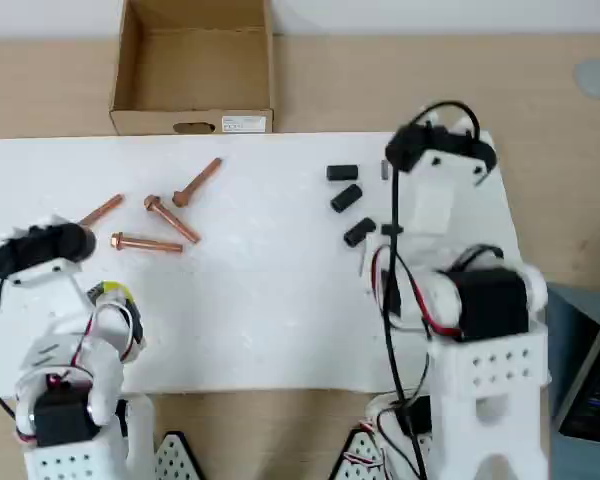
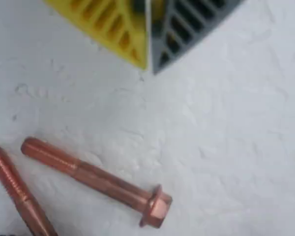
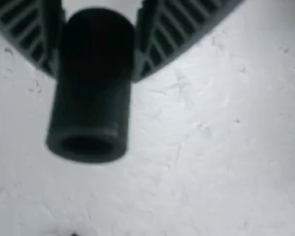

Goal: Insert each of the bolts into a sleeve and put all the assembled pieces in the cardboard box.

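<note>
Four bolts (image 1: 146, 242), three sleeves (image 1: 346, 198) litter white mat (image 1: 270, 300).

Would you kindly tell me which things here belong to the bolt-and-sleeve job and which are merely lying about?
Job: four copper bolts; three loose black sleeves; a fourth sleeve in the right gripper; cardboard box.
Lying about: grey disc; apparent laptop.

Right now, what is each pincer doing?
Left pincer: closed, holding nothing.
Right pincer: closed on a black sleeve.

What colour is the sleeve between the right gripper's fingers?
Black. The sleeve shows best in the right wrist view.
</note>
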### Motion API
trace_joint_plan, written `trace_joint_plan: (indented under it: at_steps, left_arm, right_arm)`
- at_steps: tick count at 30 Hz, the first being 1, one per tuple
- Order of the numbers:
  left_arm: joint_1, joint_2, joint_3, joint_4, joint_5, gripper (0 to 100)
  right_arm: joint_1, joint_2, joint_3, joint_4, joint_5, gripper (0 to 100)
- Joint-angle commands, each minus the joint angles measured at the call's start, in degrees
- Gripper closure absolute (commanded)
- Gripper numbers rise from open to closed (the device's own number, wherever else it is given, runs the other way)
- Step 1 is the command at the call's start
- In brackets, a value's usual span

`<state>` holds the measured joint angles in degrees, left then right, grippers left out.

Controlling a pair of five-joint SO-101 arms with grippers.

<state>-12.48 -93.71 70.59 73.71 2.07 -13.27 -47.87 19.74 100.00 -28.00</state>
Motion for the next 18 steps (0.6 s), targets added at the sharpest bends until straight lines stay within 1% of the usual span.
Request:
trace_joint_plan:
  at_steps: [1,4,10,12,15,18]
  left_arm:
    - [-0.1,11.7,-9.7,-0.2,5.0,100]
    - [-0.1,23.8,-16.1,-0.1,9.7,100]
    - [-0.1,46.5,-30.3,0.1,20.7,100]
    - [-0.1,53.1,-34.8,0.1,23.3,100]
    - [-0.1,61.7,-40.7,0.1,26.5,100]
    - [0.0,69.0,-45.2,0.1,27.3,100]
  right_arm:
    - [0.7,-4.5,2.7,-1.1,0.3,99.0]
    - [0.8,-6.8,4.2,-1.2,0.3,99.0]
    - [5.2,-9.9,7.0,-1.0,0.3,99.0]
    - [6.5,-10.9,8.2,-1.0,0.4,99.0]
    - [7.3,-12.4,9.7,-1.1,0.4,99.0]
    - [7.3,-14.4,11.1,-1.1,0.3,99.0]
